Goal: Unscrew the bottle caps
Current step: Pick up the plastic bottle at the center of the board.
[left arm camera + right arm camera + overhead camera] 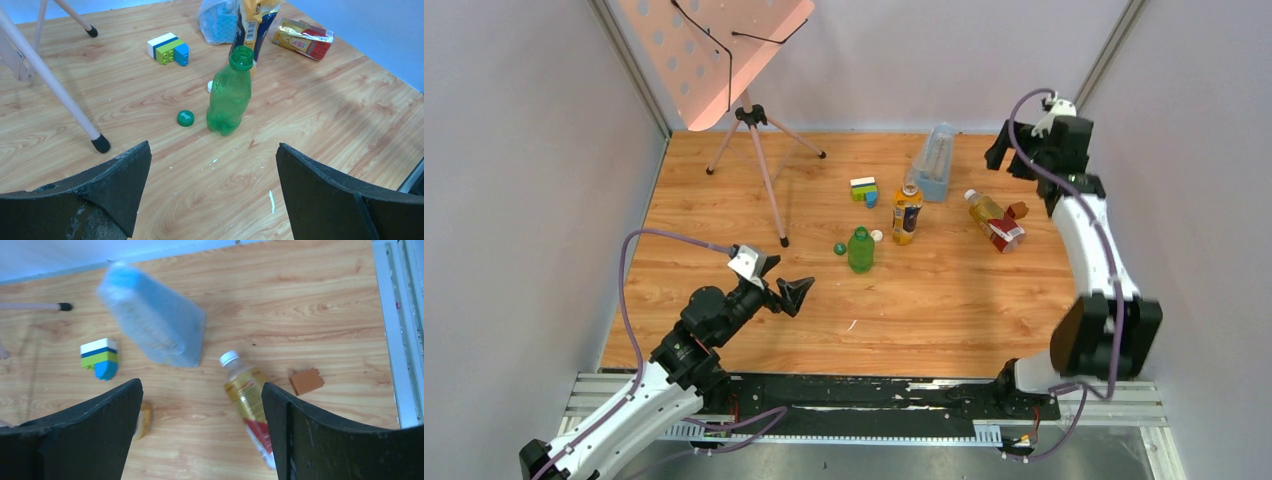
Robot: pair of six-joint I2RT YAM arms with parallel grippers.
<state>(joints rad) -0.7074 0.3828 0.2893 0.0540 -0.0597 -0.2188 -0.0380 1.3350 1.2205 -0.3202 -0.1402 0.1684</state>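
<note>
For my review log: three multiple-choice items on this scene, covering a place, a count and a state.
1. Where is the green cap? A screwed on its bottle; B on the table beside the green bottle; C inside the bottle.
2. How many bottles stand upright? A one; B two; C three.
3. The red-label bottle is: A capped; B uncapped; C held.
B: it lies on the wood, the bottle's neck open.
B: the green bottle and yellow-label bottle stand; the third lies.
A: a white cap sits on its neck.
</note>
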